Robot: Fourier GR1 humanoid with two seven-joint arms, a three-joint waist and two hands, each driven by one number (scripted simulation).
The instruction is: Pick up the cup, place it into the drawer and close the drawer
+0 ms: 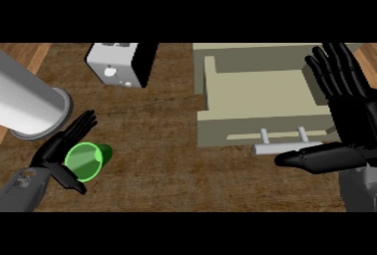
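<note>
Left robot hand opened around the green cup.
The cup stands upright on the wooden desk, between thumb and straight fingers, not clasped; the right robot hand rests spread beside the open drawer.

A kitchen: wooden counter, open drawer, white appliance.

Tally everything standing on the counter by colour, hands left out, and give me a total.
Green: 1, the cup
Beige: 1, the open drawer unit
White: 1, the boxy appliance
Silver: 1, the large cylinder
Total: 4
</note>
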